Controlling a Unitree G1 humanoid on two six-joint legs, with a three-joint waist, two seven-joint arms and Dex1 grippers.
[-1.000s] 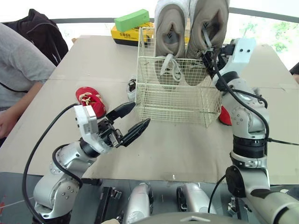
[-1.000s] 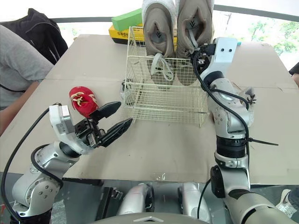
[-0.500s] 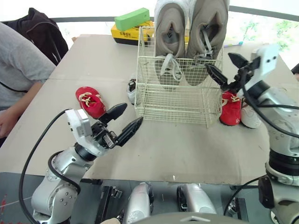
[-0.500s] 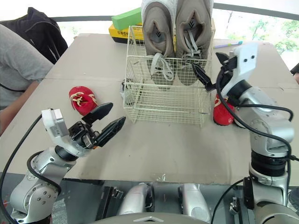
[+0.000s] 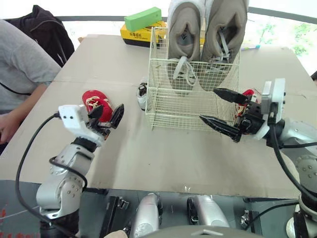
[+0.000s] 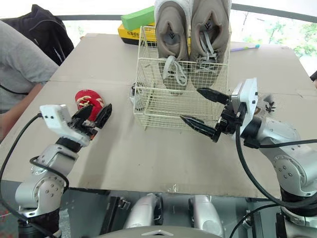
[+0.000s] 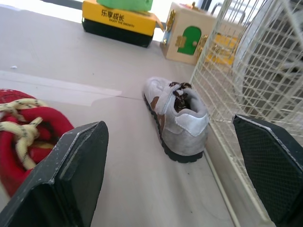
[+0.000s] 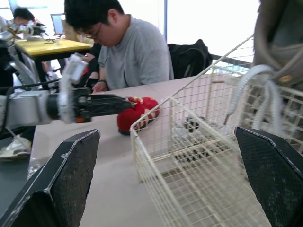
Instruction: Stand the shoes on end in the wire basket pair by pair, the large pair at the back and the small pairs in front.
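Step in hand, by my reading: fetch small shoes. Large pair (image 5: 205,34) already on end at back of wire basket (image 5: 183,111).

- Red shoe (image 5: 95,101) lies left of basket.
- Small grey shoe (image 7: 177,116) lies just beside basket's left wall.
- Second red shoe (image 5: 247,94) sits right of basket.

To do it well: grip red shoe across its sides, tip on end, lower into basket front, leave room for mate.

- Left claw (image 5: 106,113): left of basket, near red shoe, fingers apart, holding nothing.
- Right claw (image 5: 208,104): before basket's right front, spread wide, empty.
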